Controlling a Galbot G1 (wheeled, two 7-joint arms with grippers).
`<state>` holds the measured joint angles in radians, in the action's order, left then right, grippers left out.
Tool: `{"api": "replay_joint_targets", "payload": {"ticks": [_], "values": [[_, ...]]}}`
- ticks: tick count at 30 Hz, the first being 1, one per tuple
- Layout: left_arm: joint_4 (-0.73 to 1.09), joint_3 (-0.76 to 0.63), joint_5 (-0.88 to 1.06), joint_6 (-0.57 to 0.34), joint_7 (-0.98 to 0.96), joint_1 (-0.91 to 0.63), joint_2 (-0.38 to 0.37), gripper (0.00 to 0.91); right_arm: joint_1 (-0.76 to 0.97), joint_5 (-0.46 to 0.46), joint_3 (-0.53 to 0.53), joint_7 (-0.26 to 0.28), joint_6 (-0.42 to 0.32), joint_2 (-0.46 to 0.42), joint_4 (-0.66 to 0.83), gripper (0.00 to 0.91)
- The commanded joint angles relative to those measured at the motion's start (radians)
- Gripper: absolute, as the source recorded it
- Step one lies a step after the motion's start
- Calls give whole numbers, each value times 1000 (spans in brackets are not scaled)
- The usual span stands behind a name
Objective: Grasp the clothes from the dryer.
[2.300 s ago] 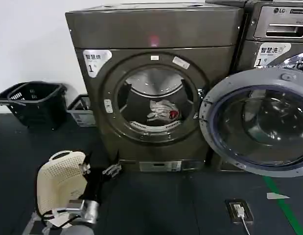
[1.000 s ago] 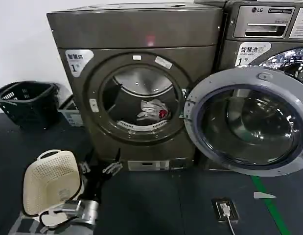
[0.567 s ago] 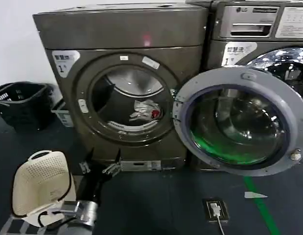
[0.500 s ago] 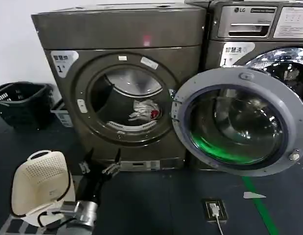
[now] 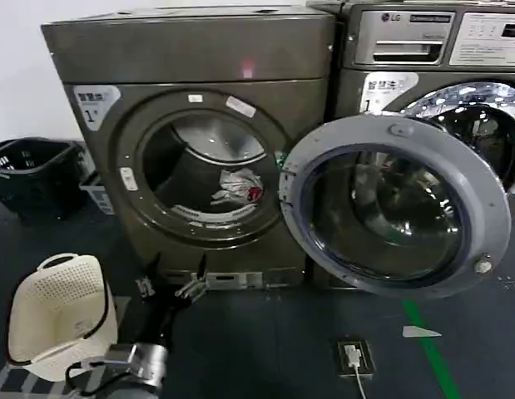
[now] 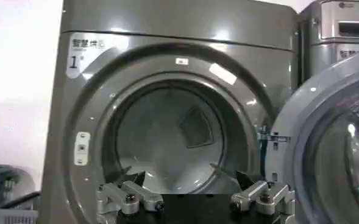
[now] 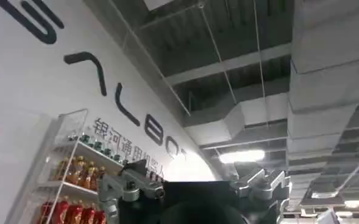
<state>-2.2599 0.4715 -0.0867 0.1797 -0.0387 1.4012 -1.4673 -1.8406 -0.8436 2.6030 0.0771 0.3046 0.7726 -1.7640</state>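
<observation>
Door open, clothes (image 5: 235, 188) untouched at drum's front edge in dryer (image 5: 190, 150). Left gripper (image 5: 170, 284) low outside, fingers spread; right gripper (image 7: 194, 189) parked, fingers released.

The dryer (image 5: 190, 141) is a boxy bronze-grey front-loader with a white "1" sticker at its upper corner and a small red light above the porthole. Its round door (grey rim, dark glass) stands swung wide open. The clothes (image 5: 235, 188), a small crumpled white-grey bundle with a red patch, lie low inside the dryer's drum.
</observation>
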Motion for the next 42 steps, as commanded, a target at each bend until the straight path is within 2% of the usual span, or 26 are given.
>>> {"api": "replay_joint_targets", "payload": {"ticks": [1, 15, 42], "values": [[6, 0, 5, 0, 0, -3, -1, 907, 0, -3, 1, 11, -16, -2, 2, 907], [2, 7, 0, 1, 0, -3, 2, 907, -6, -15, 5, 32, -19, -5, -15, 907], [-3, 11, 0, 3, 0, -1, -6, 907, -8, -21, 9, 37, -27, -14, -11, 907]]}}
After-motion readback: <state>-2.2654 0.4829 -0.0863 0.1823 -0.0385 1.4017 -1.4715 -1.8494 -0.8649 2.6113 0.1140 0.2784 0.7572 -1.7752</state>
